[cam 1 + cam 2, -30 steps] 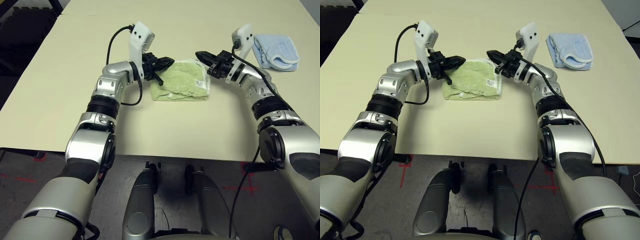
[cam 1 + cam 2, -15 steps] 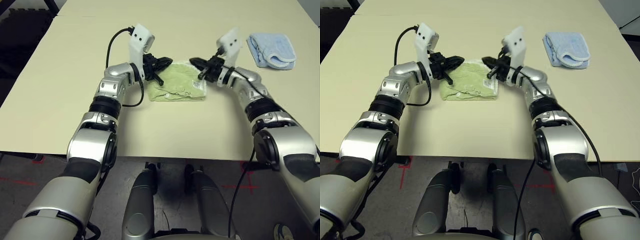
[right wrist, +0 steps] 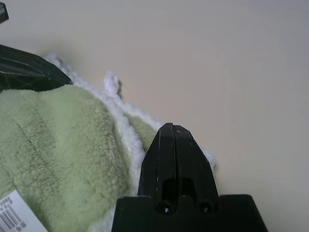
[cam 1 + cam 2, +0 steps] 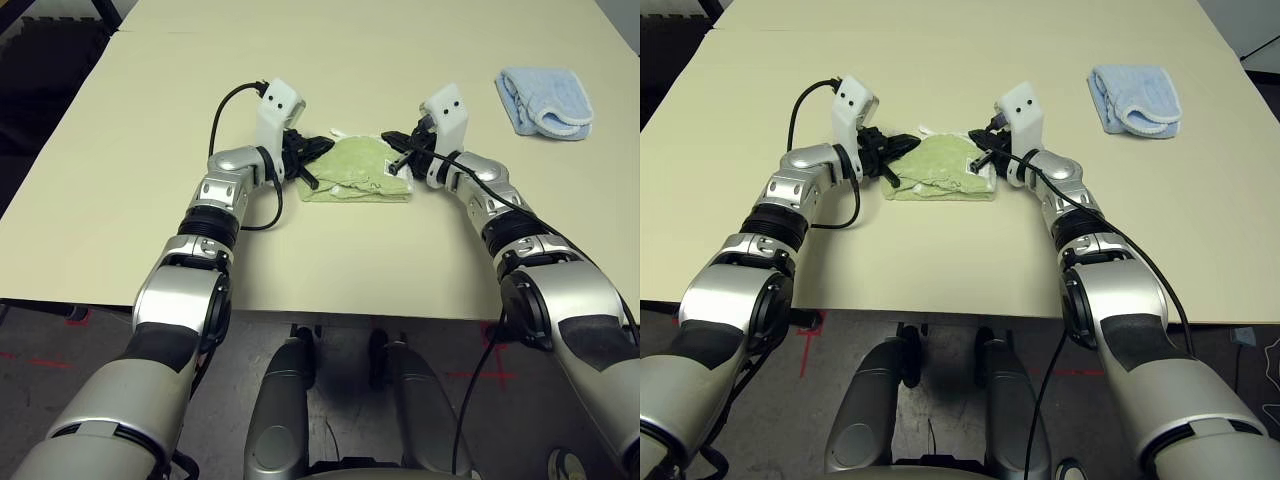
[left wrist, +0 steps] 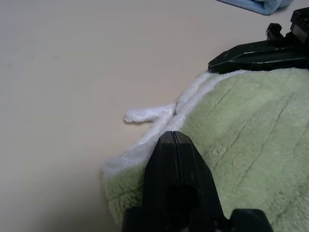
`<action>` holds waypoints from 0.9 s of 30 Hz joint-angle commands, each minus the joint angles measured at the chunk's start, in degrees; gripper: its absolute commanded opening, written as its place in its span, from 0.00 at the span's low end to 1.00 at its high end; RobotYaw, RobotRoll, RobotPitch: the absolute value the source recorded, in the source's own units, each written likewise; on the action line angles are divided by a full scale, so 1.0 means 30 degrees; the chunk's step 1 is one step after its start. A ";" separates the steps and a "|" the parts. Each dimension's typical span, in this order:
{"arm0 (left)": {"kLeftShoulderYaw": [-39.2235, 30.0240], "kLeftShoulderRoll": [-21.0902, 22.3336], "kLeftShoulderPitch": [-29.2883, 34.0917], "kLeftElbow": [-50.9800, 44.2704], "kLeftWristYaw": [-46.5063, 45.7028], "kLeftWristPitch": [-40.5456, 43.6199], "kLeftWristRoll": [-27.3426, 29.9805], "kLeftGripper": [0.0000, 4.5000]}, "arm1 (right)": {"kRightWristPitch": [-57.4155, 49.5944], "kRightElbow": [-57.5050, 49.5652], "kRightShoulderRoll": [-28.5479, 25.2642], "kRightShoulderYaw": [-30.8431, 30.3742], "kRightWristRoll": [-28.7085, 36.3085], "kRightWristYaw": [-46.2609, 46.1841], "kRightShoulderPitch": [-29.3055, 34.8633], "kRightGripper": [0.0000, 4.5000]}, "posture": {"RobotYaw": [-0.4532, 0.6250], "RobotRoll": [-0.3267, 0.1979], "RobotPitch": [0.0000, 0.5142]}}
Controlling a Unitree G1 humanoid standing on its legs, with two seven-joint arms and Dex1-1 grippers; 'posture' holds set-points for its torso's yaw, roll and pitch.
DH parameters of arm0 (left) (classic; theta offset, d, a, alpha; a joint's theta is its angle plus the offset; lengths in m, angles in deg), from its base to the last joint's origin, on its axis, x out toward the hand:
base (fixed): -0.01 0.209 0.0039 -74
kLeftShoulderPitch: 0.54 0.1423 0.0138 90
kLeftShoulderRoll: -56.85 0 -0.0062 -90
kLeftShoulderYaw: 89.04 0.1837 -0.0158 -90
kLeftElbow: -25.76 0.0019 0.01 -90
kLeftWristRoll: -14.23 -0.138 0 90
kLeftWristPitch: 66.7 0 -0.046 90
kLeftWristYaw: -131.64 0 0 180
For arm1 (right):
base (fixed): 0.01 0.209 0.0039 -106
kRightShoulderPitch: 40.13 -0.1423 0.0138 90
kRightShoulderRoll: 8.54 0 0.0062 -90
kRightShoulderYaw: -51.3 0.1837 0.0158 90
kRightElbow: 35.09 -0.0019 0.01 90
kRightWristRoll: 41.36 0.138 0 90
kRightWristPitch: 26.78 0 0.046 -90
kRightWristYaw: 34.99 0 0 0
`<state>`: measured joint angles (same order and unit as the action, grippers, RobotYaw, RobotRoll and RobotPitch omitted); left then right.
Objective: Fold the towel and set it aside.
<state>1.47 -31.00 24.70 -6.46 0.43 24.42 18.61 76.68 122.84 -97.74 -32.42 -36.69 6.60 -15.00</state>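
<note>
A wide beige table (image 4: 120,180) fills the scene, dark floor below its near edge. Both silver arms reach forward and bend inward, wrists low over the tabletop, meeting from opposite sides at the towel (image 4: 355,172), which lies folded in a green bundle mid-table. The left gripper (image 4: 318,150) sits at the towel's left end, fingers pressed together with nothing between them; the right gripper (image 4: 397,143) sits at its right end, fingers likewise together and empty. A second ago both hands were higher and the right stood farther out. A blue cloth (image 4: 545,100) lies well apart, far right.
</note>
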 commanded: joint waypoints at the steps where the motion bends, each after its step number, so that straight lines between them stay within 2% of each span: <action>1: -0.0226 0.0248 -0.0086 -0.0444 0.0462 -0.0118 0.0186 0.01 | 0.0698 -0.0230 -0.0226 0.1450 0.1818 0.2215 -0.0412 0.00 | 0.47 0.62 0.55; 6: -0.0486 0.0560 -0.0243 -0.1451 0.1121 0.0132 0.0482 0.01 | 0.0837 -0.0825 -0.0496 0.2377 0.3087 0.4227 -0.0771 0.00 | 0.47 0.62 0.53; 12: -0.0498 0.0523 -0.0293 -0.1749 0.1140 0.0341 0.0450 0.01 | 0.0427 -0.1499 -0.0089 0.2124 0.3406 0.5329 -0.0683 0.00 | 0.47 0.62 0.53; 19: -0.0611 0.0322 -0.0193 -0.1794 0.1652 0.0513 0.0746 0.01 | 0.0148 -0.0784 0.0170 0.0686 0.1730 0.4175 -0.0286 0.00 | 0.47 0.62 0.52; 27: -0.0463 0.0953 0.1608 -0.0207 0.1374 0.0033 0.0146 0.01 | -0.0289 -0.0047 0.0547 -0.0287 0.0350 0.2200 0.0134 0.00 | 0.47 0.62 0.53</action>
<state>-0.59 -28.48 28.19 -8.79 5.02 24.88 20.23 76.57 120.88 -96.06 -32.04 -33.92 14.67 -16.19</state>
